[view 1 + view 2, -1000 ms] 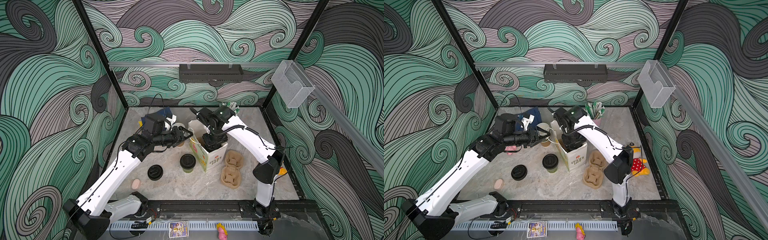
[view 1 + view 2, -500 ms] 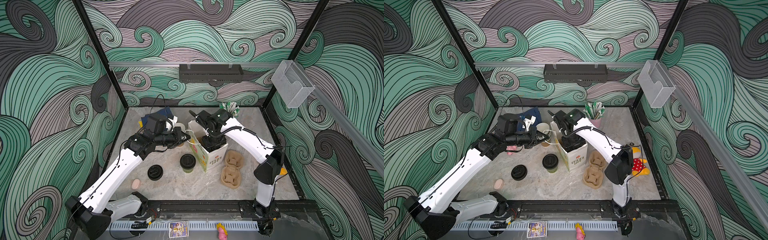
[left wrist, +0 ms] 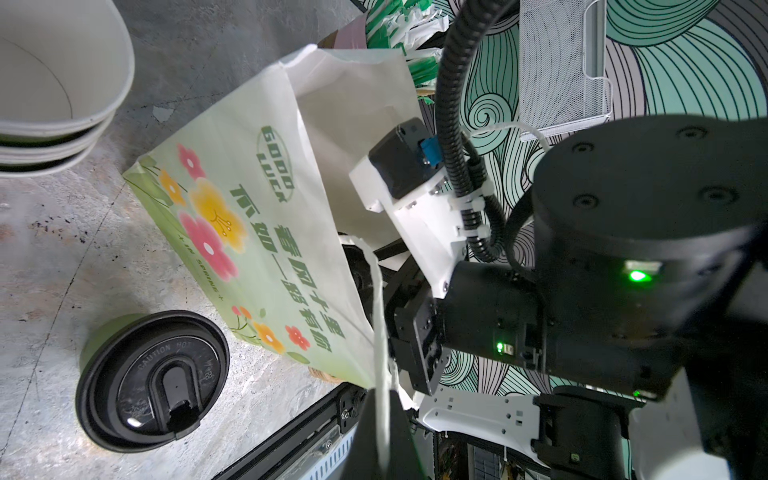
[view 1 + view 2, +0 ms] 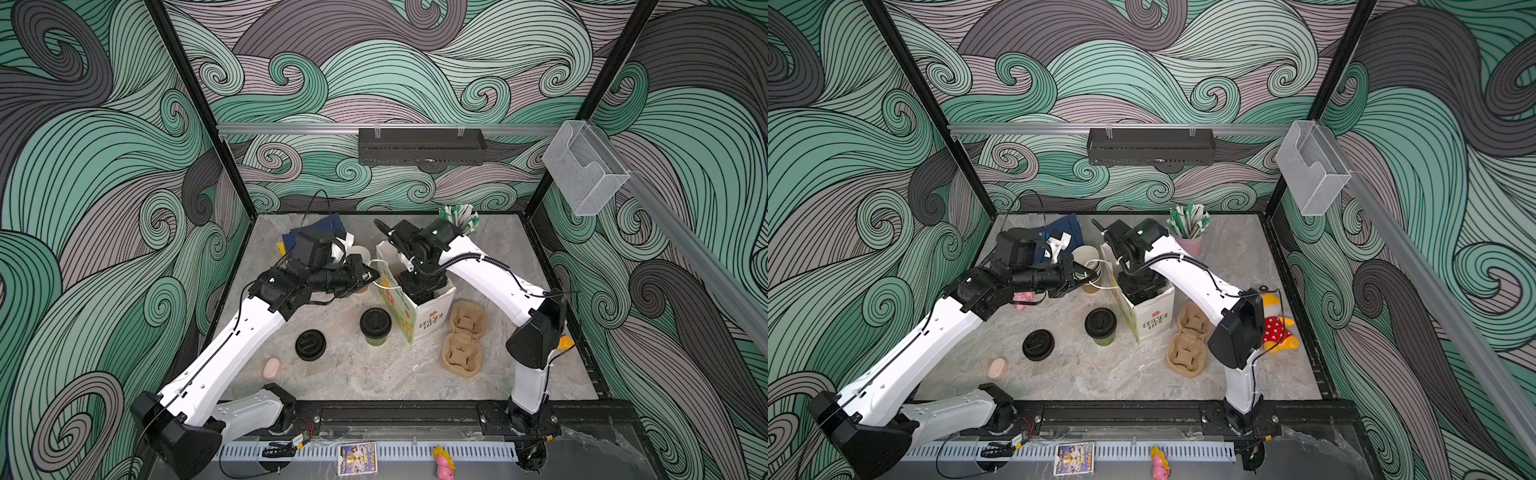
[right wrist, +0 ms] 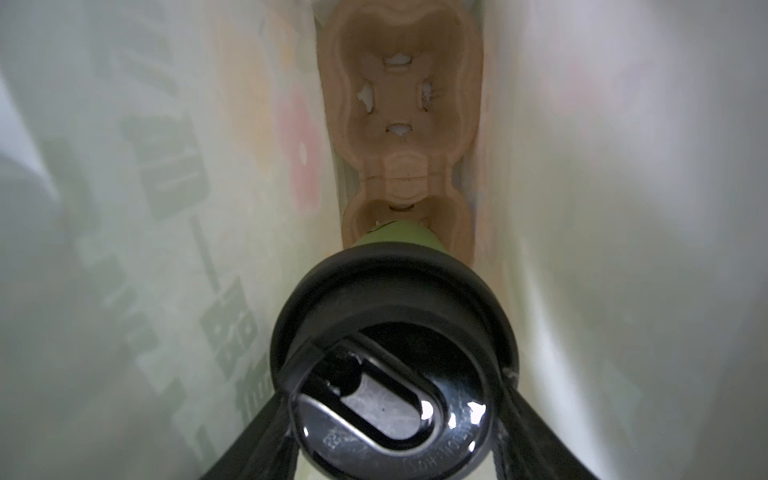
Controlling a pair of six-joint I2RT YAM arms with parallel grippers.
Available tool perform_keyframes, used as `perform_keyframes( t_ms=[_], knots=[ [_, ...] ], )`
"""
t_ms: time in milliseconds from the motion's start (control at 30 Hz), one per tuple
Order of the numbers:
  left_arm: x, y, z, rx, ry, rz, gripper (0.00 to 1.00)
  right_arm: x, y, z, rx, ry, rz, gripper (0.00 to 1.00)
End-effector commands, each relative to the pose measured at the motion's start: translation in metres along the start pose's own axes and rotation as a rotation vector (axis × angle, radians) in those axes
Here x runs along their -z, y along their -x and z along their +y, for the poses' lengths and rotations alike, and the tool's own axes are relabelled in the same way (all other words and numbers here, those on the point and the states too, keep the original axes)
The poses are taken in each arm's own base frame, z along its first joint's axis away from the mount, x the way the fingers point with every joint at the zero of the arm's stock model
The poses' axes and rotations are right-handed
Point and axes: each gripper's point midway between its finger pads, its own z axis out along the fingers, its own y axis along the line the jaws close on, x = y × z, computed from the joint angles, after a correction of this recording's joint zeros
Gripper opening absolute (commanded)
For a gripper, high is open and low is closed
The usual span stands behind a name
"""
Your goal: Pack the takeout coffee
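My right gripper (image 5: 395, 419) reaches down inside the white flowered paper bag (image 4: 419, 320) (image 4: 1152, 318). It is shut on a takeout coffee cup (image 5: 395, 332), one finger on each side of the black lid. The cup's green base sits at the near pocket of a brown carrier (image 5: 399, 104) on the bag's floor. My left gripper (image 3: 384, 415) (image 4: 372, 274) is shut on the bag's white handle (image 3: 378, 311) at the bag's left rim. A second lidded coffee cup (image 4: 375, 326) (image 4: 1100, 326) (image 3: 151, 374) stands on the table, left of the bag.
A loose black lid (image 4: 311, 345) and a pink oval piece (image 4: 272, 368) lie front left. Another brown carrier (image 4: 463, 338) lies right of the bag. Stacked empty cups (image 4: 1086, 255), a blue cloth (image 4: 320, 230) and a pink cup of straws (image 4: 1190, 243) stand behind. A plush toy (image 4: 1277, 324) lies far right.
My left gripper's jaws have closed on the bag's handle. The right gripper has stayed inside the bag with the cup.
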Motion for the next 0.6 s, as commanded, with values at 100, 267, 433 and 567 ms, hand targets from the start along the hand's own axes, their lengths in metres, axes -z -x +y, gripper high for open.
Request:
perform_keyframes(
  t_ms=[100, 267, 433, 567],
  knots=[
    [0.005, 0.004, 0.002, -0.009, 0.017, -0.029, 0.0, -0.012, 0.001, 0.0, 0.048, -0.022, 0.023, 0.62],
    [0.007, 0.007, 0.003, -0.012, 0.025, -0.045, 0.0, -0.023, 0.003, 0.0, 0.043, -0.023, 0.025, 0.62],
    [0.008, 0.006, 0.005, -0.011, 0.035, -0.047, 0.0, -0.032, 0.004, 0.003, 0.035, -0.011, 0.025, 0.62],
    [0.008, 0.006, 0.005, -0.008, 0.038, -0.047, 0.0, -0.039, 0.004, 0.003, 0.034, -0.01, 0.028, 0.62]
  ],
)
